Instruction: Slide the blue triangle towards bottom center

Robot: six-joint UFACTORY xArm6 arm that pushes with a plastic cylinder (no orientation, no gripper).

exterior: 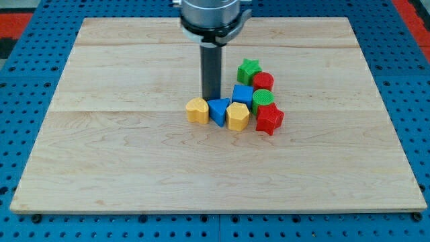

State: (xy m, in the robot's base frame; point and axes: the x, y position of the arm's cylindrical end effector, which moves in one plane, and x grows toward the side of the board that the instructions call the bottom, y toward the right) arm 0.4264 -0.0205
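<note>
The blue triangle lies near the board's middle, wedged between a yellow heart-shaped block on its left and a yellow rounded block on its right. My tip stands just above the blue triangle's top edge, touching or almost touching it. A blue cube sits just right of the tip.
To the right is a tight cluster: a green star, a red cylinder, a green cylinder and a red star. All lie on a wooden board on a blue pegboard table.
</note>
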